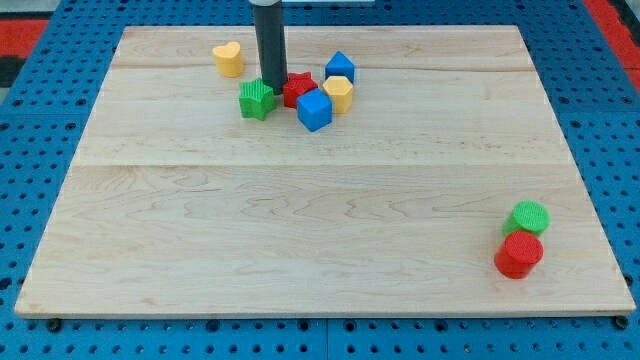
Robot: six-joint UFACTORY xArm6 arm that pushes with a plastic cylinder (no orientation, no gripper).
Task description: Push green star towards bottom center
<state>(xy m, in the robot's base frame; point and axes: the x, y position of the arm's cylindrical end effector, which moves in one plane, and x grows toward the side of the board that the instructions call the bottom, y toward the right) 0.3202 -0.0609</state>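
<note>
The green star [257, 99] lies on the wooden board [300, 230] near the view's top, a little left of centre. My tip [272, 88] touches it at about 1 o'clock from the star's middle. There is no pincer here, only the straight rod, so nothing opens or closes. At 3 o'clock from the star lies a red block [297, 89], then a blue cube [314, 109], a yellow block [338, 93] and another blue block [340, 67]. A yellow heart [228, 59] lies at 11 o'clock, apart. Far at 4 o'clock, a green cylinder [527, 217] touches a red cylinder [519, 254].
</note>
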